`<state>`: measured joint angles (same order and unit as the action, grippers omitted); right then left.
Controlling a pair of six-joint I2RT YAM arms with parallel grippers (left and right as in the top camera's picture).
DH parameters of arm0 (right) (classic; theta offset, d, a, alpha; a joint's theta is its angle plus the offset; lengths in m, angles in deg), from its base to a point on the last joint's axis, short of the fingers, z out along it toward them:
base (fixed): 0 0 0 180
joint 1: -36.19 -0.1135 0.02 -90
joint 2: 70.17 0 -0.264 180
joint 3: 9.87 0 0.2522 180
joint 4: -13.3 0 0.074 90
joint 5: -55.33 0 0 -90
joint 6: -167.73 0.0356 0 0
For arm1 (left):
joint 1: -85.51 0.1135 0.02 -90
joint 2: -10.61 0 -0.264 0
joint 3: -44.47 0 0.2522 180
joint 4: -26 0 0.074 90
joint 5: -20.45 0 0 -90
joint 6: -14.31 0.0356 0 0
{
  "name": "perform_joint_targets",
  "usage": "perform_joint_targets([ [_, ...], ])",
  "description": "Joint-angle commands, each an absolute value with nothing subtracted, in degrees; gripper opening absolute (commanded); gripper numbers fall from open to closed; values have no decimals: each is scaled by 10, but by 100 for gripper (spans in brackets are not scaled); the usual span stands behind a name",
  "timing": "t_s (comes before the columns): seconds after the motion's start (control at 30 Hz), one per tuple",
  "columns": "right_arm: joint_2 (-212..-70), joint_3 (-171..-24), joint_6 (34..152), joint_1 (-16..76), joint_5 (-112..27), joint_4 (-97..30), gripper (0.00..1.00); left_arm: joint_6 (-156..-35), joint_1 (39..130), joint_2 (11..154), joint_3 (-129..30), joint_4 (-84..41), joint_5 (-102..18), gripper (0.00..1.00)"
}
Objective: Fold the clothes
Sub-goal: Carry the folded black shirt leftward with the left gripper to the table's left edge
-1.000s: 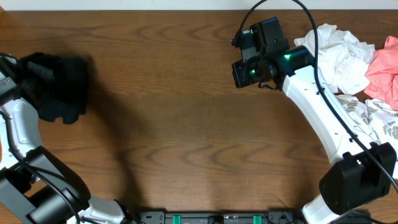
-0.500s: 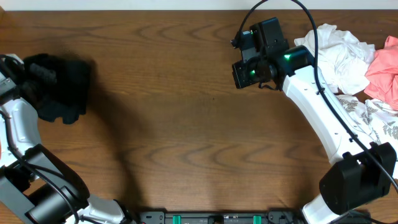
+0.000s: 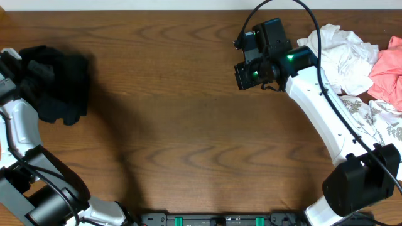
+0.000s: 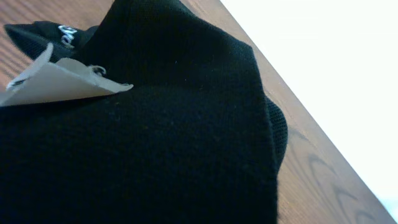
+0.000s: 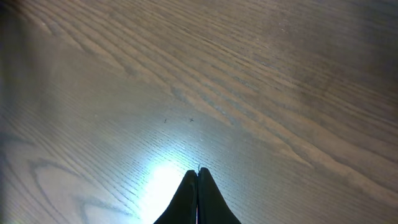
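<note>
In my right wrist camera the right pincer (image 5: pixel 198 186) has its two tips clenched together on nothing, with only the bare table (image 5: pixel 249 74) before it. Only the overhead shows the white garment (image 3: pixel 344 59), the coral-pink garment (image 3: pixel 388 70) and the leaf-print garment (image 3: pixel 384 122), to the right of this pincer and well apart from it. The left wrist camera is filled by the black bundle (image 4: pixel 174 143) and its white tag (image 4: pixel 59 84). For the left pincer (image 3: pixel 19 63), I cannot tell if it is released or clenched.

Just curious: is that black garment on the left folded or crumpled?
Crumpled, it seems: the black garment is in a lumpy bunch at the left pincer with ragged edges.
</note>
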<state>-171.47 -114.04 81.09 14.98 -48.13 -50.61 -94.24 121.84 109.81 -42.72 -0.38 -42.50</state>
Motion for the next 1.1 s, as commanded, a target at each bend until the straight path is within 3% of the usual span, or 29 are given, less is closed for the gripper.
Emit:
perform_joint_targets([
  [0.0, -1709, -1144, 802, 155, -481, -508, 1, -922, 1222, 1105, -444, -16, -453, 6],
  [0.27, -1709, -1144, 802, 155, -482, -512, 1, -918, 1227, 1111, -443, -81, -513, 8],
  [0.37, -1709, -1144, 802, 155, -482, -515, 1, -918, 1230, 1112, -443, -101, -513, 10],
  [0.43, -1709, -1144, 802, 155, -481, -518, 2, -918, 1233, 1112, -443, -114, -513, 17],
  [0.77, -1709, -1144, 802, 155, -481, -525, 1, -918, 1260, 1111, -443, -225, -607, 17],
  [0.8, -1709, -1144, 802, 155, -481, -525, 1, -918, 1263, 1111, -443, -236, -625, 22],
  [0.83, -1709, -1144, 802, 155, -481, -525, 1, -918, 1265, 1111, -443, -244, -642, 37],
  [0.87, -1709, -1144, 802, 155, -481, -525, 1, -918, 1267, 1111, -443, -249, -653, 60],
  [0.9, -1709, -1144, 802, 155, -481, -525, 1, -918, 1269, 1111, -443, -250, -658, 91],
  [0.93, -1709, -1144, 802, 155, -481, -525, 1, -918, 1271, 1112, -443, -250, -657, 98],
  [1.07, -1709, -1144, 802, 155, -481, -525, 1, -918, 1273, 1111, -443, -250, -658, 98],
])
